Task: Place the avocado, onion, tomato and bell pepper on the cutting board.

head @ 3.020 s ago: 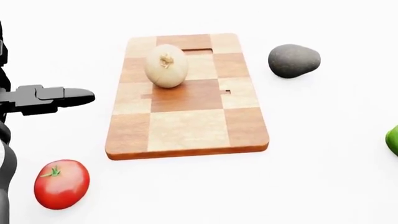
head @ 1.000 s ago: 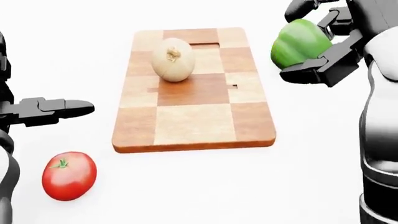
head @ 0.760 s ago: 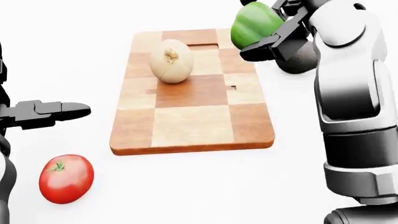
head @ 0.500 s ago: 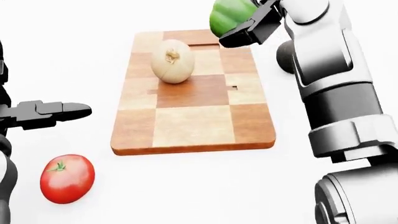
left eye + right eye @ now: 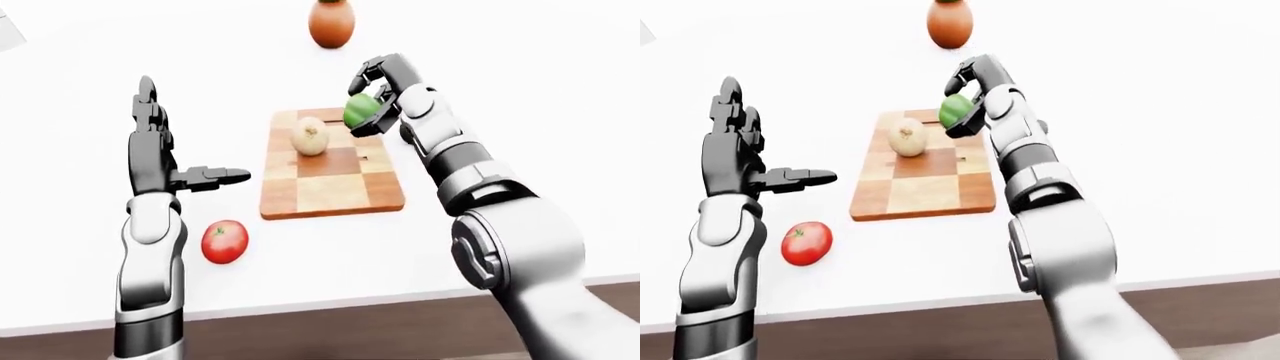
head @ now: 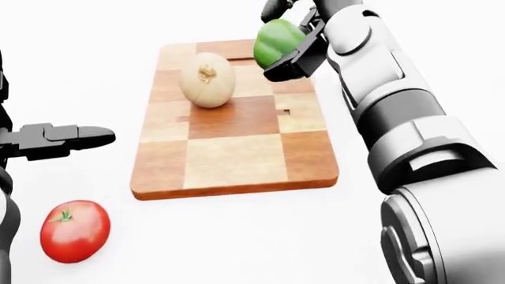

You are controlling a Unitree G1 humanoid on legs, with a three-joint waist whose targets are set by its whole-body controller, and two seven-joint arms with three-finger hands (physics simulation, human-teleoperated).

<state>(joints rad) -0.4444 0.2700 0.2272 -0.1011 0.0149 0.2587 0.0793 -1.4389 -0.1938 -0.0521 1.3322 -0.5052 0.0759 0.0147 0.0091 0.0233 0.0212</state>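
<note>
On the white tabletop [image 5: 520, 112] the checkered wooden cutting board [image 6: 237, 163] lies mid-surface, the onion [image 6: 208, 80] resting on its far half. My right hand [image 6: 304, 32] has its fingers clamped round the green bell pepper [image 6: 276, 40], held above the board's far right corner. My left hand [image 5: 150, 146] stands raised near the left side, fingers apart and straight, thumb pointing toward the board, gripping nothing. Toward the near left edge the tomato [image 6: 75, 231] sits on bare table, well apart from the board. At the far edge stands a brown vase-like object [image 5: 331, 24]. Below the near edge runs a brown floor [image 5: 350, 337]. I cannot see the avocado.
</note>
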